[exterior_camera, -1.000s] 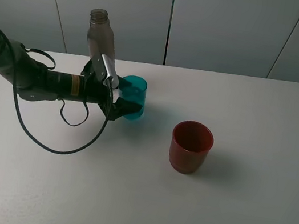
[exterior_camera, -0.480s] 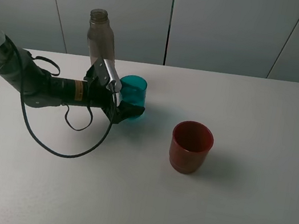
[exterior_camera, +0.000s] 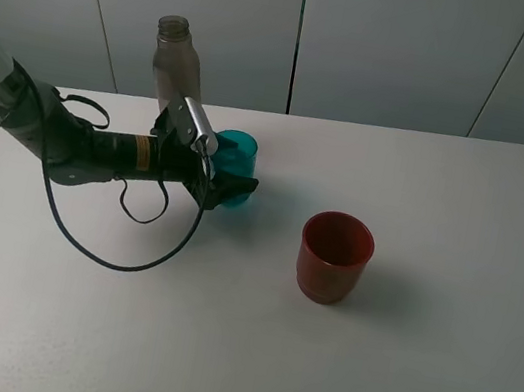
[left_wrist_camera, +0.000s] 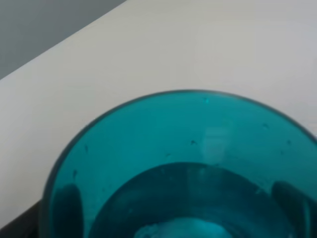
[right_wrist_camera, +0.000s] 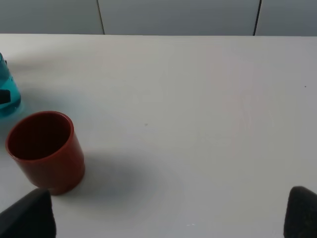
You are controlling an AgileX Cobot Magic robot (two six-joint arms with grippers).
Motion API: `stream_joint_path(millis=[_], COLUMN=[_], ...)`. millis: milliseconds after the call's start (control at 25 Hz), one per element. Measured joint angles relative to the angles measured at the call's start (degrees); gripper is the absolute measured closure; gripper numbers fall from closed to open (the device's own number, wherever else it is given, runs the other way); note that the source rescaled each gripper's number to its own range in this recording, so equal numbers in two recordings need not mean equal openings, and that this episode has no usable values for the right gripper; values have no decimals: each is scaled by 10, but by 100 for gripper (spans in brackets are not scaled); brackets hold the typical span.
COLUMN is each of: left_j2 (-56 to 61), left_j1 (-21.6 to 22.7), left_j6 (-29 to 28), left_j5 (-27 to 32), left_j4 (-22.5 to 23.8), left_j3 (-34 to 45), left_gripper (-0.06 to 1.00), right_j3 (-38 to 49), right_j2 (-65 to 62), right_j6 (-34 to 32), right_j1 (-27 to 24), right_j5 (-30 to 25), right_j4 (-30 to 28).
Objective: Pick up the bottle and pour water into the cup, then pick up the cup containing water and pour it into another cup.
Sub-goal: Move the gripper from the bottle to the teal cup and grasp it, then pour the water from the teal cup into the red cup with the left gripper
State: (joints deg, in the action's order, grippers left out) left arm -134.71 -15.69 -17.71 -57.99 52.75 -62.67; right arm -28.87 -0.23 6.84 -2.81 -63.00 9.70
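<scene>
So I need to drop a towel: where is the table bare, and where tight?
Bare: table right of the red cup, and the near strip. Tight: back left, where bottle, teal cup and left end effector cluster.

A plain white table [exterior_camera: 435,369] carries three upright things: a tall smoky bottle [exterior_camera: 174,64] near its far left edge, a teal cup [exterior_camera: 238,156] just beside the bottle, and a dark red cup [exterior_camera: 334,260] standing apart, nearer the middle.
</scene>
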Motion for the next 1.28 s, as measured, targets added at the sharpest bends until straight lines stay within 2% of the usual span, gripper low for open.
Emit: stream_joint_path(millis=[440,480,520,560,600,640,1280], left_j2=[-5,-5,-5,-5,-5,-5,-5], left_j1=[-11,-12,-12,-12,-12,-12,-14], left_j6=[1,1,1,1,1,1,0], left_j5=[-7,-7,-6,-5,-5,-5,-5], left_j4=[-11,-11,-11,-11,-11,-11,-7], left_j3=[-4,-4,-4,-4,-6,-6,-6], left_gripper=[-5,-2,9,28,65,86,86], right_j3=[0,0,0,0,0,0,0], right_j2=[0,0,0,0,0,0,0], right_j6=[0,0,0,0,0,0,-12], right_j1=[0,0,0,0,0,0,0], right_j5=[0,0,0,0,0,0,0], right_j4=[0,0,0,0,0,0,0])
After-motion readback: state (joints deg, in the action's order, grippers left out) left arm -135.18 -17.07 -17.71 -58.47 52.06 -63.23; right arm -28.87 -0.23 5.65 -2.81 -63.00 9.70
